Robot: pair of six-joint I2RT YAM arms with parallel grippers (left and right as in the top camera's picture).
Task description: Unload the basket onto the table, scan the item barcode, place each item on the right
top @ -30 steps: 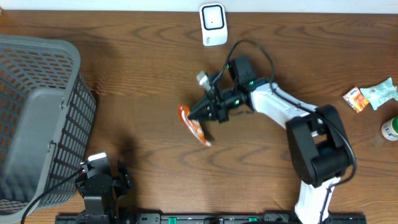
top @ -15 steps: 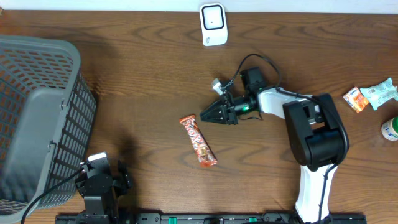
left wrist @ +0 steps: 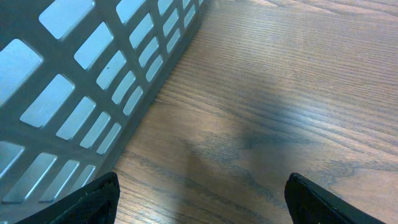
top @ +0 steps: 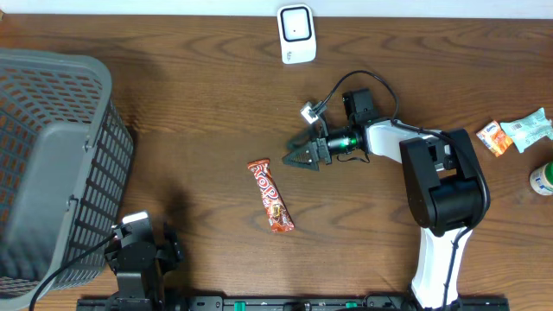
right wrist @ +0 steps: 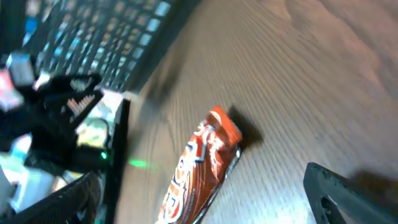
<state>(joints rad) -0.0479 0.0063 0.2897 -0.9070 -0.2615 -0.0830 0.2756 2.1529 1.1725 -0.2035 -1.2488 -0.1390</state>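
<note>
The item, an orange-brown candy bar [top: 270,196], lies flat on the wooden table, free of any grip. In the right wrist view the candy bar [right wrist: 202,168] lies below and ahead of the fingers. My right gripper [top: 300,157] hovers just right of the bar's upper end, open and empty. The white barcode scanner [top: 295,34] stands at the table's far edge. My left gripper [left wrist: 201,200] is open over bare wood beside the basket, with nothing between its fingers [left wrist: 93,202].
A grey mesh basket [top: 52,164] fills the left side, and its wall [left wrist: 81,87] is close to my left gripper. Snack packets [top: 517,131] and a small container [top: 543,179] sit at the right edge.
My right gripper has opened and let go of the candy bar, which now lies flat on the table. The gripper has drawn back to the right. The left arm has not moved.
</note>
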